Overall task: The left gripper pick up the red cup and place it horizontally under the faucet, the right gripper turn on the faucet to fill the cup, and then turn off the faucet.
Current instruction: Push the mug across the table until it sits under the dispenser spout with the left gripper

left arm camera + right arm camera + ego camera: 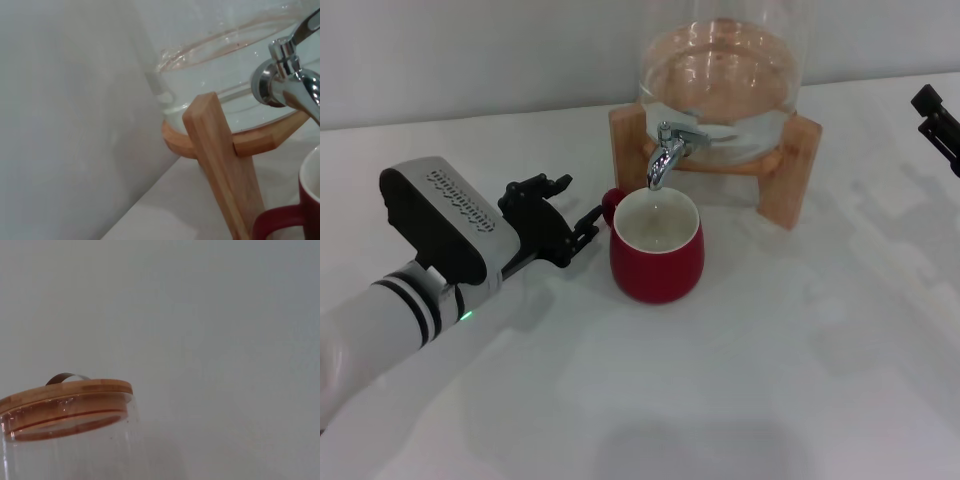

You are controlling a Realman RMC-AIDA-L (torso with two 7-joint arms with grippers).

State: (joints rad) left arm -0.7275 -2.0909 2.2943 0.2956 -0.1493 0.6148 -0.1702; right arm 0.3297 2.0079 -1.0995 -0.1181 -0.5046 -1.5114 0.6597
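The red cup [657, 262] stands upright on the white table, right under the spout of the chrome faucet [668, 155]. Its small handle [611, 205] points toward my left gripper [580, 202]. That gripper is open just beside the handle, with nothing between its fingers. No water stream shows and the cup's white inside looks empty. In the left wrist view the faucet [286, 86] is close, with the cup's handle [278, 221] and rim below it. Only the tip of my right gripper [937, 116] shows, at the far right edge, well away from the faucet.
The glass jar [720, 70] holds water and rests on a wooden stand [790, 165] behind the cup. The stand's leg [222, 160] is near the left wrist camera. The right wrist view shows the jar's wooden lid [65, 392] against a plain wall.
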